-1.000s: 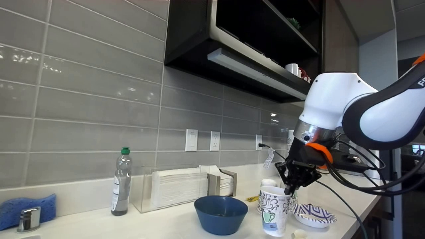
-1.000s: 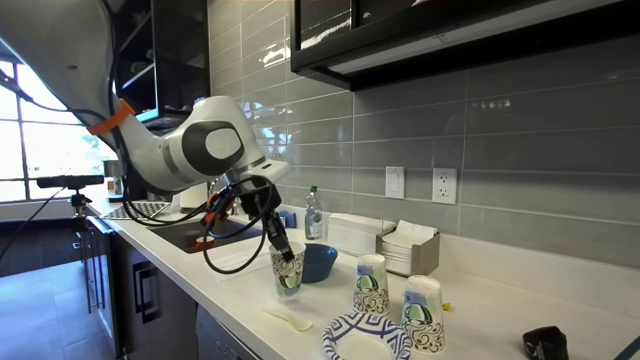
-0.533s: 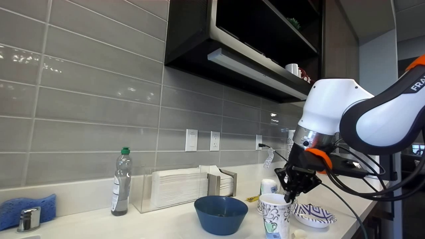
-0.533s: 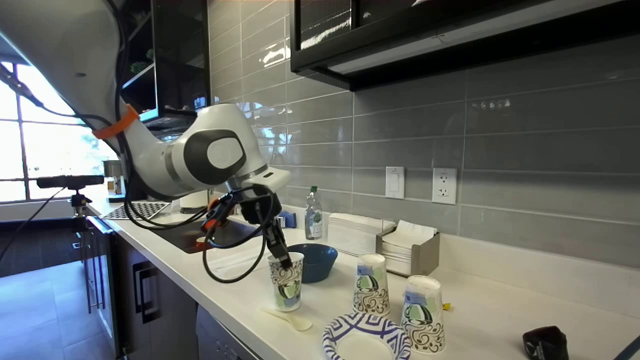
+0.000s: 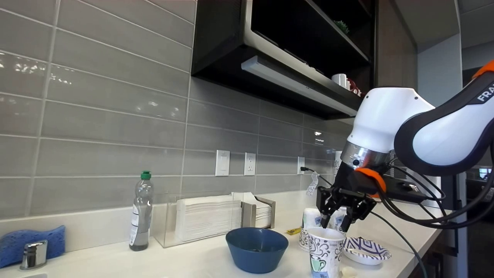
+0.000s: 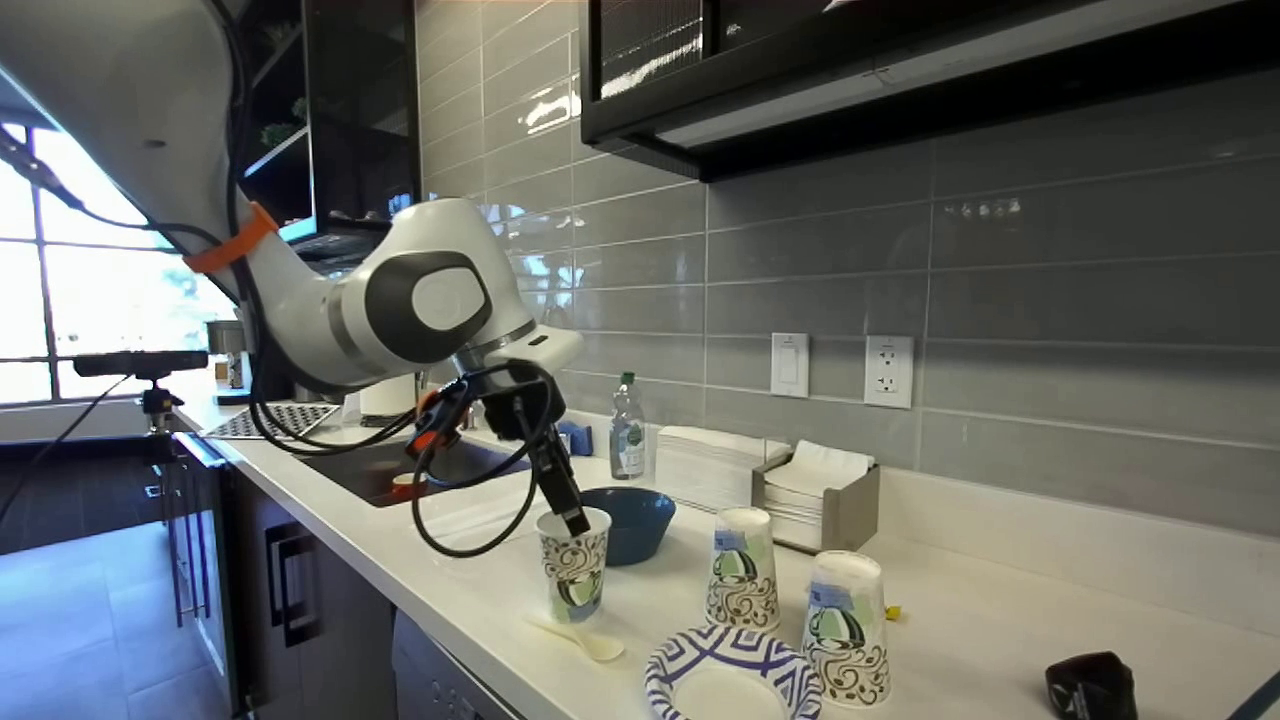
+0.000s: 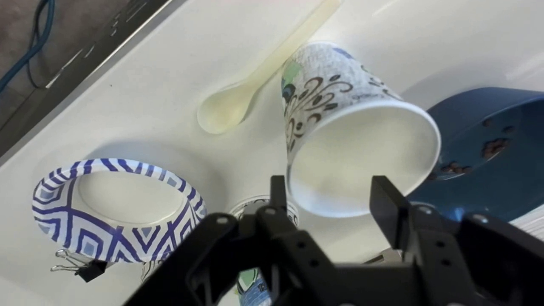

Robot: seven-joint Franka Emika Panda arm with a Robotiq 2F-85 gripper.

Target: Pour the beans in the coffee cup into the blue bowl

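The coffee cup (image 6: pixel 575 575) stands upright on the tabletop (image 6: pixel 1000 610), tall and white, tapering to its foot, ringed with curling brown vines above a green cup picture and a blue band. The blue bowl (image 5: pixel 257 258), dark and plain, sits near it but apart, at 9 o'clock of the cup in an exterior view. The claw (image 7: pixel 329 182) is spread wide at the cup's mouth: in the wrist view, 1 finger tips down just outside the rim and the other overlaps the opening. Whether either touches the wall I cannot tell.

The wrist view alone looks deep into the cup, plain cream-white inside, and onto the bowl's floor at 3 o'clock of it, where brown beans (image 7: pixel 495 146) lie in small clusters. There a pale spoon (image 7: pixel 225 110) has its head at 9 o'clock of the cup.

An exterior view shows 2 upside-down cups (image 6: pixel 742 590) more fully, at 3 to 4 o'clock of the coffee cup; the claw hides much of them in the wrist view. It also takes in the sink (image 6: pixel 352 474), at 10 o'clock.
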